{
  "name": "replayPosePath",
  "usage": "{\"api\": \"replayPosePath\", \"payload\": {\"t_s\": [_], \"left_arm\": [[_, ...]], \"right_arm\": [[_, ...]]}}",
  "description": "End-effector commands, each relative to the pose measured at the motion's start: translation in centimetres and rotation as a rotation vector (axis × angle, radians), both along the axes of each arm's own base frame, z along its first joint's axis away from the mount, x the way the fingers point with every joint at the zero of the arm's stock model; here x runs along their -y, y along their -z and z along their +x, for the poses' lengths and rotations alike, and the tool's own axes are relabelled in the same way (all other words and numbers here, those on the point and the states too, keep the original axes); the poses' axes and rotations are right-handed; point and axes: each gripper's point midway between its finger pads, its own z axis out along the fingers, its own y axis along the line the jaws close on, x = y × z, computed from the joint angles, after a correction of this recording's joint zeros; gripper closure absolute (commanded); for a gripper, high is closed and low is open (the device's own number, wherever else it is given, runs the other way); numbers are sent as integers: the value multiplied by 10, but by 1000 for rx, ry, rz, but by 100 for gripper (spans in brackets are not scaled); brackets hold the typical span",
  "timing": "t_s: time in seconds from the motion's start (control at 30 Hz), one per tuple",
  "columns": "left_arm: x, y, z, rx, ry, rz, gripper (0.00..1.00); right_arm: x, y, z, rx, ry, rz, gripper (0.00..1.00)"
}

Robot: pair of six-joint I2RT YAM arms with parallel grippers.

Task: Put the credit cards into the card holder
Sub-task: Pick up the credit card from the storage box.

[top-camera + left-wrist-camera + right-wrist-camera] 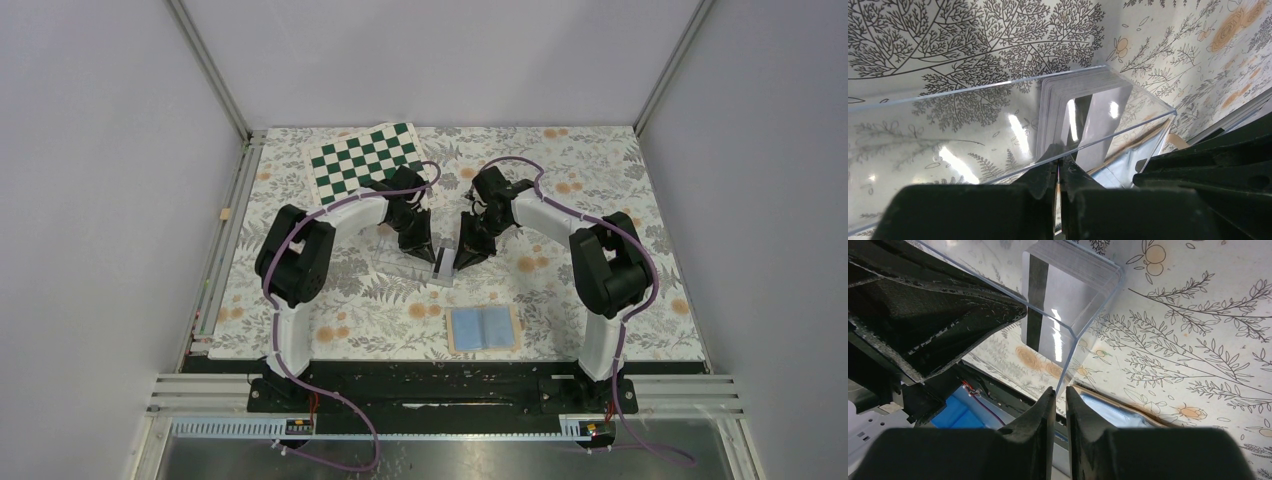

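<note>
A stack of bluish-white credit cards (1075, 107) stands on edge inside a clear plastic box (973, 130) at mid-table. The cards (445, 263) sit at the right end of the box (412, 268). My left gripper (1059, 162) is shut on the box's near wall edge. My right gripper (1060, 392) is closed on the thin wall at the box's corner (1073, 335), with the cards (1068, 295) behind it. The card holder (482, 328), a tan wallet, lies open and flat with its light-blue inside up, nearer the arm bases; it also shows in the right wrist view (1118, 412).
A green-and-white checkered mat (365, 160) lies at the back left of the floral tablecloth (600, 170). White walls enclose the table on three sides. The left gripper (428, 255) and right gripper (462, 258) nearly touch over the box.
</note>
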Motion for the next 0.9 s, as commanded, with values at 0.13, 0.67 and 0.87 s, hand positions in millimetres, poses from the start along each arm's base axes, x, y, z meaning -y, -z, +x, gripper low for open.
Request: {"api": "replayPosePath", "payload": {"t_s": [0.13, 0.67, 0.87], "left_arm": [[13, -19, 7, 65, 21, -31, 100], [13, -41, 8, 145, 52, 51, 100], [13, -33, 3, 134, 80, 90, 98]], "right_arm": [[-7, 1, -4, -12, -26, 6, 81], [-8, 3, -5, -21, -27, 7, 82], [-7, 4, -6, -25, -27, 5, 82]]}}
